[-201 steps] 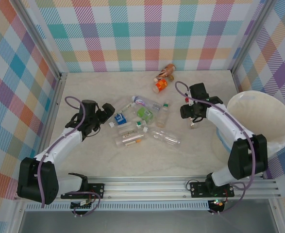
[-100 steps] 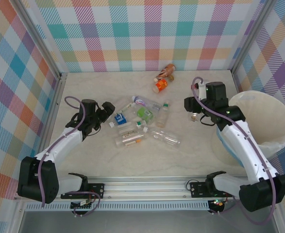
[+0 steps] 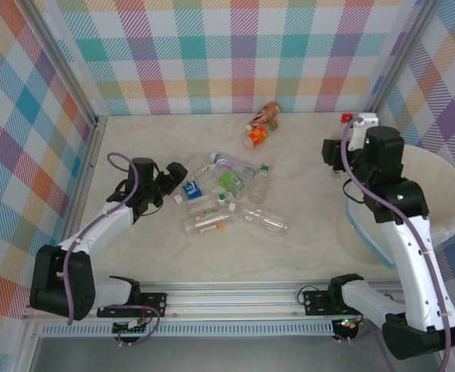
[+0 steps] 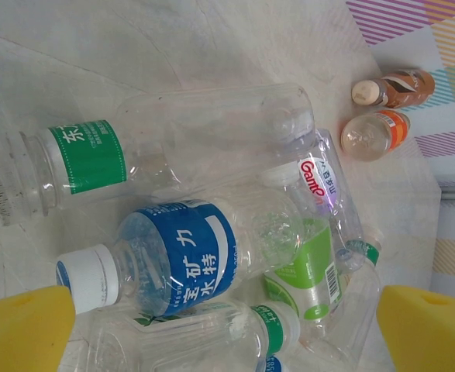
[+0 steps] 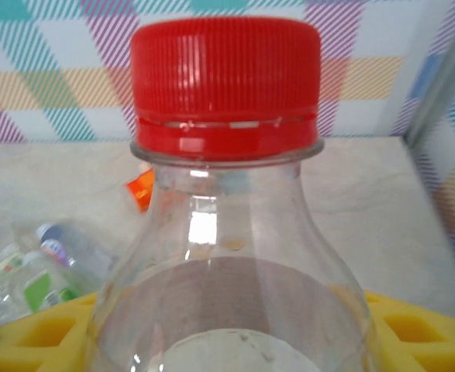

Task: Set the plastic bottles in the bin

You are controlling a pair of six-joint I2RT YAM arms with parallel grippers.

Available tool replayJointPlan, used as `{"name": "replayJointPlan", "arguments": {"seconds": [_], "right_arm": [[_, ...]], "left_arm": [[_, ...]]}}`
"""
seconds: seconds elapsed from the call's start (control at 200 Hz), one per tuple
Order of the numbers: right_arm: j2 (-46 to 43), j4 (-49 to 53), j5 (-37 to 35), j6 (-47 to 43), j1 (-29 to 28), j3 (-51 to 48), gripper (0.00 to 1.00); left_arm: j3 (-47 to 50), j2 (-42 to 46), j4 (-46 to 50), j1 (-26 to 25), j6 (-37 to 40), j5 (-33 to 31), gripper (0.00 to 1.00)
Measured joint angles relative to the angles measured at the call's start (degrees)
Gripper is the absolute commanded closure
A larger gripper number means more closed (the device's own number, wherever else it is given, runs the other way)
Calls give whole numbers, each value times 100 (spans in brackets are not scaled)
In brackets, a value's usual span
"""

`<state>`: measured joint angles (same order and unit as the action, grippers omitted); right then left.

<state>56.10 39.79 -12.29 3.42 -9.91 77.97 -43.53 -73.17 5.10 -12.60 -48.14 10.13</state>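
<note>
- A cream, marble-patterned table (image 3: 312, 248) sits inside pastel-checked walls (image 3: 211, 54), with a metal rail (image 3: 243, 298) along its near edge.
- The bin (image 3: 452, 194) stands at the table's right side, a blue band (image 3: 359, 225) low on its outside. The right arm (image 3: 409, 225) crosses over it and hides part of its inside.
- A heap of clear bottles (image 3: 229, 200) lies mid-table, some overlapping. A blue-labelled bottle (image 4: 177, 260) rests against a green-labelled bottle (image 4: 84, 155).
- An orange bottle (image 3: 256, 137) and a brown bottle (image 3: 270, 113) lie by the far wall, apart from the heap.
- The right gripper (image 3: 354, 124) clamps a red-capped bottle (image 5: 225, 232) upright, beside the bin's far-left rim.
- The left gripper (image 3: 170, 178), jaws spread wide, sits at the heap's left edge.
- Bare table lies between heap and bin, and along the near edge.
</note>
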Motion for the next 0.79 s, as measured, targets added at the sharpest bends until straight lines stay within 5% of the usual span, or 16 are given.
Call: {"name": "replayJointPlan", "arguments": {"seconds": [0.54, 0.795], "right_arm": [[-103, 664, 291, -129, 3123, 330, 48], [7, 610, -52, -35, 3840, -153, 47]], "left_arm": [[0, -245, -192, 0, -31, 188, 0], [-15, -328, -234, 0, -31, 188, 0]]}}
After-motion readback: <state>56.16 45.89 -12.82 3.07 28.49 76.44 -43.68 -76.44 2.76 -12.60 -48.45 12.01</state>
